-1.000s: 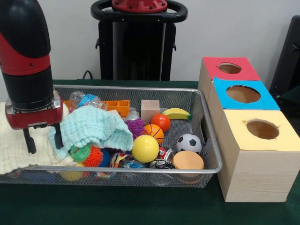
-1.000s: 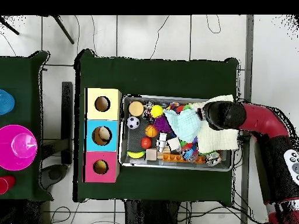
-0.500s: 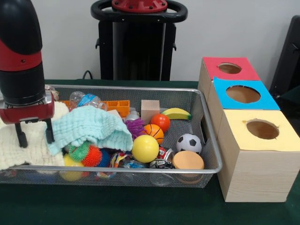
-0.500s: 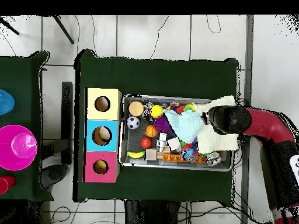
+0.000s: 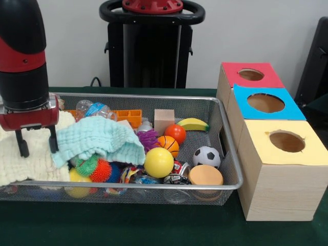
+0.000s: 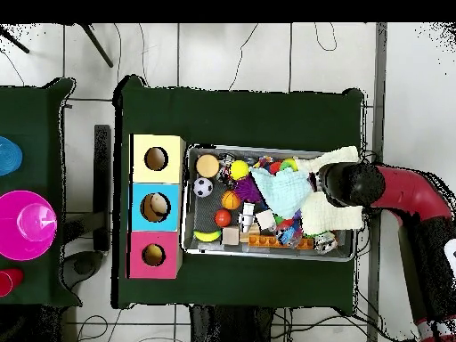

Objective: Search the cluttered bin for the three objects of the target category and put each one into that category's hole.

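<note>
No brand names or readable writing showing anywhere, so nothing to report on that front.

The bin is sitting across the middle of the green table, right beside the three wooden boxes. The red arm is hanging over the bin's end farthest from the boxes, and its top is getting cut off by the frame edge. In the overhead view the arm is covering that end of the bin, so the gripper itself isn't visible from up there.

The cream cloth is draping over that end of the bin and spilling past the rim, with a mint cloth lying partly on it. Both are burying whatever's underneath; only bits of spiky orange and green balls are poking out.

A round hole is sitting in the top of each of the three boxes, well apart from the gripper.

The gripper is hovering with its two black fingers spread apart, nothing between them, tips just above the cream cloth. Can't tell if they're touching it.

Smaller stuff in the open: a yellow ball, a soccer ball, a small basketball, a banana. The items along the near rim are getting blurred by the mesh.
</note>
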`<control>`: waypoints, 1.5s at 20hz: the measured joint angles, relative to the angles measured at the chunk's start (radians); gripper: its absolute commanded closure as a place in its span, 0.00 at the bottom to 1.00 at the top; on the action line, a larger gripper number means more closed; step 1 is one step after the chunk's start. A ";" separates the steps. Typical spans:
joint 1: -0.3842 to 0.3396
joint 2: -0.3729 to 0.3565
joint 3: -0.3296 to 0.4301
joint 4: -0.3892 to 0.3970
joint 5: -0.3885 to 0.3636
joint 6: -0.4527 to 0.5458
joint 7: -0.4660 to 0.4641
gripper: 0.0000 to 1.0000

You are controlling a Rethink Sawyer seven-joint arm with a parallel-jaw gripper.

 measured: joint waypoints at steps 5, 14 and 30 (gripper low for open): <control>0.000 -0.007 0.000 0.009 0.000 0.000 0.000 0.00; 0.000 -0.033 0.000 0.037 0.000 0.000 0.000 0.00; 0.000 -0.045 0.000 0.065 -0.001 0.000 0.000 0.00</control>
